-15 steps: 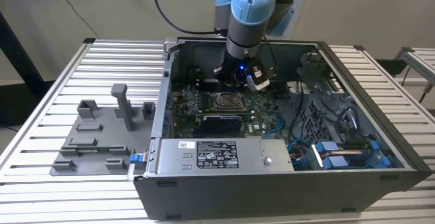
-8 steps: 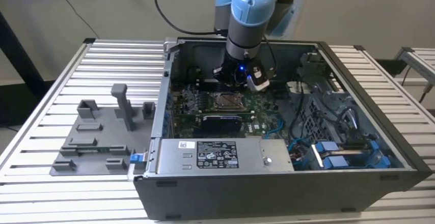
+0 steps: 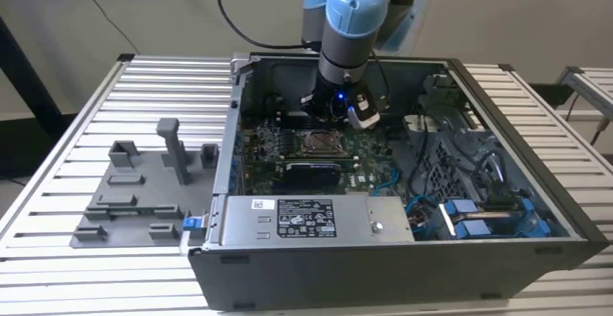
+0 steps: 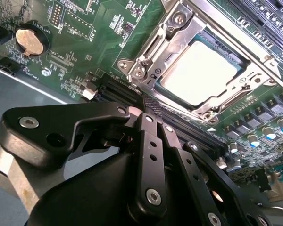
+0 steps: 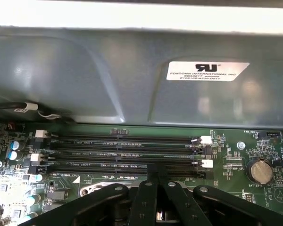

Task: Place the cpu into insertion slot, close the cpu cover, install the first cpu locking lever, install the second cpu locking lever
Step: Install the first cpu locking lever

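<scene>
Arm reaching into the open computer case [image 3: 403,258] on the desk [image 3: 86,115], end effector [image 4: 152,107] just beside the processor socket.

In the second wrist view the cpu [image 4: 200,70] already sits in the insertion slot [image 3: 319,142] on the green motherboard [image 4: 99,28], and its bright face shows through the window of the cpu cover [image 4: 166,36], which lies flat over it (whether the locking levers are latched, I cannot tell). The two black fingers [image 4: 148,141] of the end effector are pressed together with nothing between them. Their tip is just beside one corner of the socket frame, above the dark memory slots [image 5: 127,153]. A round coin battery [image 4: 28,40] sits on the board, well apart from the socket.
</scene>
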`<action>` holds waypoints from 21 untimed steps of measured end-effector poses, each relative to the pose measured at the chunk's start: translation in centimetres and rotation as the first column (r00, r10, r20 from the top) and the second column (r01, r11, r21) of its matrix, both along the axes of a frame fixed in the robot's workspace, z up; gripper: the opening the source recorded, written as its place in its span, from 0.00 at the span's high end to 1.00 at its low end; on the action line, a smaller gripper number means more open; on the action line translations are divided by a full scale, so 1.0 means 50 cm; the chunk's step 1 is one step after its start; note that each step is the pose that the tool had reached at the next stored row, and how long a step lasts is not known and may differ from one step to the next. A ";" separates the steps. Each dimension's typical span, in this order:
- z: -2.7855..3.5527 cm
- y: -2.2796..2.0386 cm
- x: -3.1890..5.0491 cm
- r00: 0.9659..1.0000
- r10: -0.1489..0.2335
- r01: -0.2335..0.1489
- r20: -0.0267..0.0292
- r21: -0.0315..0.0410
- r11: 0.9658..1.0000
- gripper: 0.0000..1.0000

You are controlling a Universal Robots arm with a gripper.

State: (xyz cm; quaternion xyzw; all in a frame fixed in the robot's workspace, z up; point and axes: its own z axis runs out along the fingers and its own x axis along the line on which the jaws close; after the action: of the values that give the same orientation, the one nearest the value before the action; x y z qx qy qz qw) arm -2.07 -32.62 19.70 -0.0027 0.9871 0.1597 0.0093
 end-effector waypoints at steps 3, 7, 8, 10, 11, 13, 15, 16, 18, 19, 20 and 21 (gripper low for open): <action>0.000 -0.0012 0.000 1.000 0.000 0.000 -0.002 0.000 1.000 0.89; 0.000 -0.0028 0.000 1.000 0.000 0.000 -0.004 0.000 1.000 0.89; 0.000 -0.0028 0.000 1.000 0.000 0.000 -0.004 0.000 1.000 0.89; 0.000 -0.0030 0.000 1.000 0.000 0.000 -0.004 0.000 1.000 0.89; 0.000 -0.0031 0.000 1.000 0.000 0.000 -0.004 0.000 1.000 0.89; 0.000 -0.0034 0.000 1.000 0.000 0.000 -0.003 0.000 1.000 0.89; -0.001 -0.0036 0.000 1.000 0.000 0.000 -0.004 0.000 1.000 0.89; -0.001 -0.0036 0.000 1.000 0.000 0.000 -0.003 0.000 1.000 0.89; -0.003 -0.0035 0.000 1.000 0.000 0.000 -0.004 0.001 1.000 0.89; -0.004 -0.0036 0.000 1.000 0.000 0.000 -0.004 0.001 1.000 0.89; -0.005 -0.0038 0.000 1.000 0.000 0.000 -0.004 0.003 1.000 0.89; -0.006 -0.0035 0.000 1.000 0.000 0.000 -0.004 0.009 1.000 0.89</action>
State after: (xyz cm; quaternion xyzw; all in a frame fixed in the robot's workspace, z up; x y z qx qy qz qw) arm -2.07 -32.80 19.40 -0.0024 0.9864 0.1641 0.0075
